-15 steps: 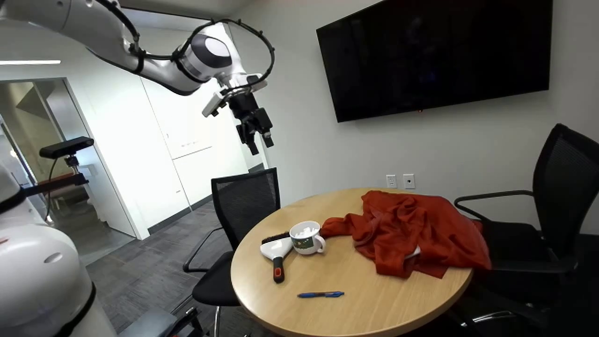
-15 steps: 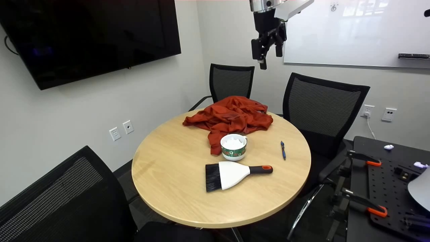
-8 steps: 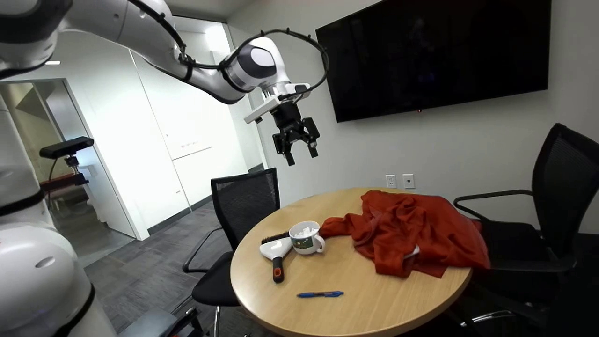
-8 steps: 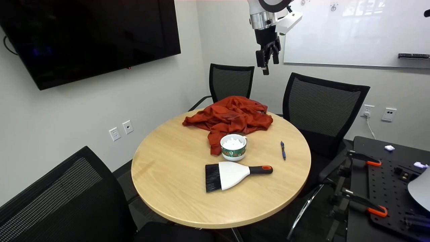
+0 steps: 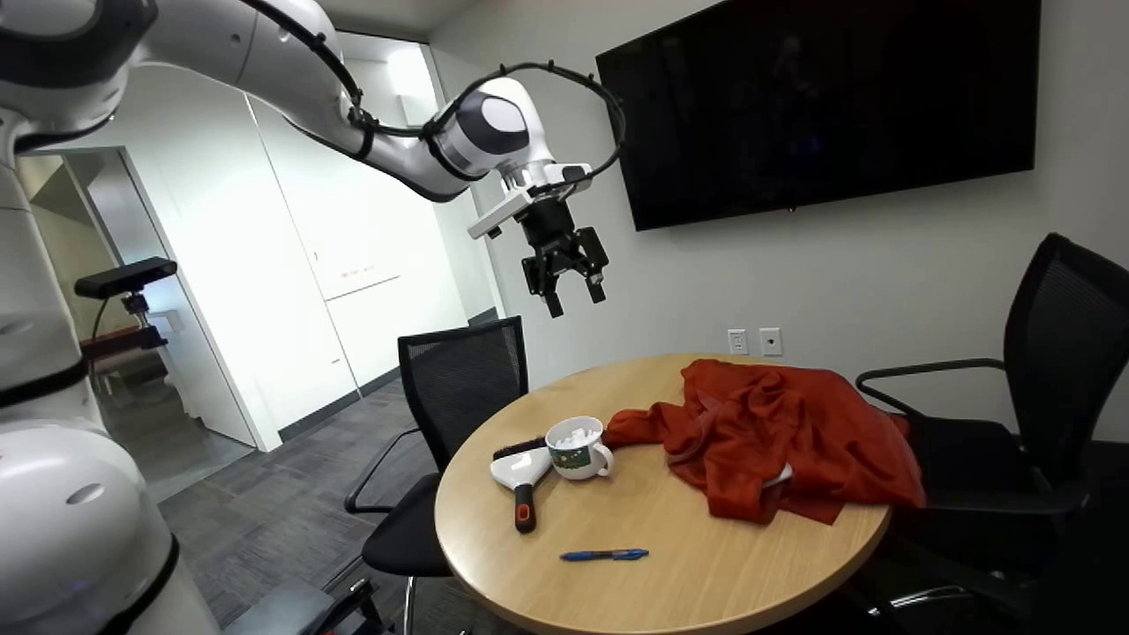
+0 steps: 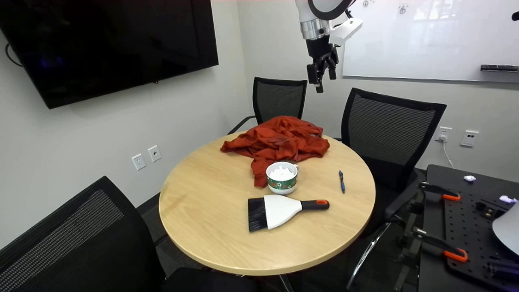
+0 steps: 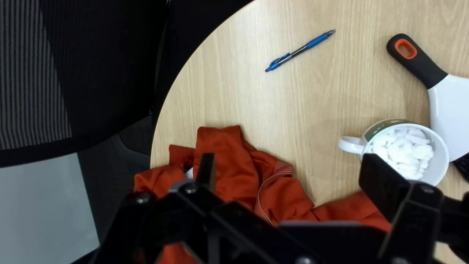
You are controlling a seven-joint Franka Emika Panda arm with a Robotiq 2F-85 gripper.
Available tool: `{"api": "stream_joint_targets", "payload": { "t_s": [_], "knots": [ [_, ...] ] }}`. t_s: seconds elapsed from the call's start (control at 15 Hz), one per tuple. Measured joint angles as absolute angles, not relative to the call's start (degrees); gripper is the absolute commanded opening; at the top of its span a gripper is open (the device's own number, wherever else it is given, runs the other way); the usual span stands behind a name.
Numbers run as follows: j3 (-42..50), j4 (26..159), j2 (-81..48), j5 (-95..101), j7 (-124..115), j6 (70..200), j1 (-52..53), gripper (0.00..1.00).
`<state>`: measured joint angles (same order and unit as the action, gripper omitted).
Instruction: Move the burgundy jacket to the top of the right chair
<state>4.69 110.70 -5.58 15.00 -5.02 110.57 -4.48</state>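
Observation:
The jacket (image 5: 776,432) looks rust red and lies crumpled on the round table, one end reaching the mug. It also shows in an exterior view (image 6: 279,140) and in the wrist view (image 7: 231,161). My gripper (image 5: 576,302) is open and empty, high above the table; it also shows in an exterior view (image 6: 326,82). In the wrist view the spread fingers (image 7: 289,165) stand over the jacket, with part of it hidden behind them. A black mesh chair (image 5: 1072,344) is at the right, beside the jacket. In an exterior view a chair (image 6: 389,125) stands at the right.
On the table (image 6: 202,227) are a white mug (image 6: 282,184) of white pieces, a brush (image 6: 282,211) and a blue pen (image 6: 342,181). More chairs (image 5: 463,388) (image 6: 279,97) stand around it. A wall screen (image 5: 820,106) hangs behind. A black workbench (image 6: 466,194) is near.
In an exterior view my gripper has moved right and lower over the last second, mostly in the first half, staying open. The jacket and table items have not moved.

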Motion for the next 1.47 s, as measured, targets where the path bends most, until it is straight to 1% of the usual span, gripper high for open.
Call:
{"api": "stream_joint_targets", "payload": {
  "t_s": [0.2,0.33,0.6,0.73,1.2,1.47],
  "knots": [
    [7.1,110.5,-9.5,14.9,-7.2,113.6,-5.8,1.00],
    [8.8,110.4,-13.1,13.7,-6.3,119.1,-7.7,1.00],
    [9.6,109.6,-20.8,4.1,5.9,131.4,-13.9,1.00],
    [9.7,108.3,-23.9,2.1,8.8,132.3,-15.8,1.00],
    [9.6,108.2,-24.1,1.8,8.2,132.3,-15.3,1.00],
    [9.9,106.2,-28.1,-5.2,4.9,132.6,-17.6,1.00]
  ]
}}
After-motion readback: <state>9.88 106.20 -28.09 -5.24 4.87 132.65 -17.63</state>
